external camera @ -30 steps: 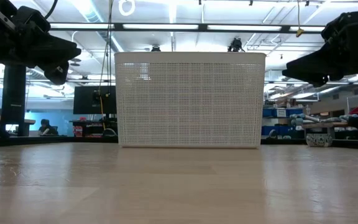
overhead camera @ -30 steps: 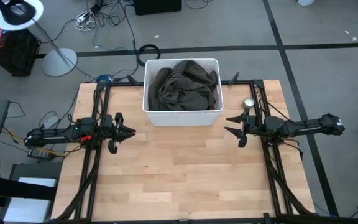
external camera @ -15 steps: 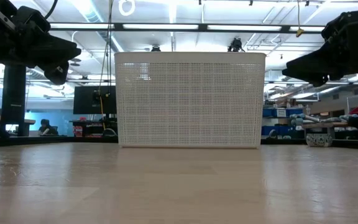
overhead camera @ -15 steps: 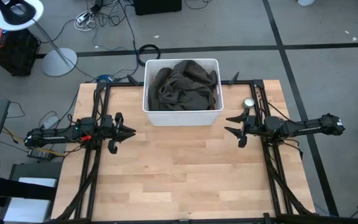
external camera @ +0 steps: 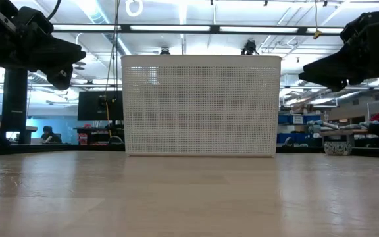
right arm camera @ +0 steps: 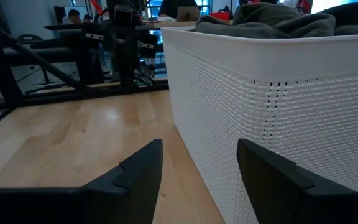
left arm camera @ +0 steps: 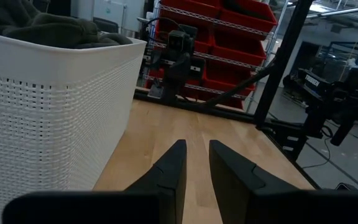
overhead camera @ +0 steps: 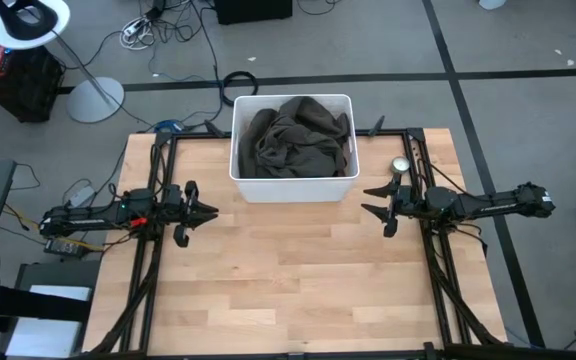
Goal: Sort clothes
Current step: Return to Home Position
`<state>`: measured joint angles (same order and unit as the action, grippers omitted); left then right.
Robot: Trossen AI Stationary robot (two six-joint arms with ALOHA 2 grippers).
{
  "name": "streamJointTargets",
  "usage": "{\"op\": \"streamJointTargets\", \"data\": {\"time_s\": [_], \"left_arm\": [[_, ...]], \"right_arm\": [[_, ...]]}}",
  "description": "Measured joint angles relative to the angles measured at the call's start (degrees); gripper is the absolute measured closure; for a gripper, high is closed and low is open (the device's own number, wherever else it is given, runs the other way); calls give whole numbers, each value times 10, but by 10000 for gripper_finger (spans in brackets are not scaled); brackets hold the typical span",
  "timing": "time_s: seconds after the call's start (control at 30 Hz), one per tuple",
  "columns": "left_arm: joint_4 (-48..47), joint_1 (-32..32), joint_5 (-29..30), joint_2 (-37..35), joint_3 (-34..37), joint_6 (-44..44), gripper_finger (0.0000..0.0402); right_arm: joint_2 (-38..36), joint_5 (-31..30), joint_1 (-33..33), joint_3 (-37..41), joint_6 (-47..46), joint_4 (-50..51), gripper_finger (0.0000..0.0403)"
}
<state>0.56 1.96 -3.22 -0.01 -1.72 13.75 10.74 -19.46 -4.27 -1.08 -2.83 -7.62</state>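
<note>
A white perforated plastic bin (overhead camera: 293, 185) stands at the middle of the table's far edge. An olive-green garment (overhead camera: 293, 140) lies heaped in it, above the rim, and also shows in the left wrist view (left arm camera: 48, 28) and the right wrist view (right arm camera: 272, 18). The other clothes are hidden. My left gripper (overhead camera: 212, 211) hovers left of the bin's near corner, pointing toward the table's right, fingers a narrow gap apart (left arm camera: 196, 155) and empty. My right gripper (overhead camera: 365, 199) hovers right of the bin's near corner, pointing left, half open and empty.
A small round object (overhead camera: 400, 165) lies on the table right of the bin, beside my right arm. Black frame rails (overhead camera: 158, 290) run along both sides of the table. Bare wood (overhead camera: 288, 280) stretches from the bin to the near edge.
</note>
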Motion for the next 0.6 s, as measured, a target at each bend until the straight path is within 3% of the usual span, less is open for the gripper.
{"op": "streamJointTargets", "data": {"time_s": [0.6], "left_arm": [[0,0,0,0,0,0,328]], "right_arm": [[0,0,0,0,0,0,197]]}}
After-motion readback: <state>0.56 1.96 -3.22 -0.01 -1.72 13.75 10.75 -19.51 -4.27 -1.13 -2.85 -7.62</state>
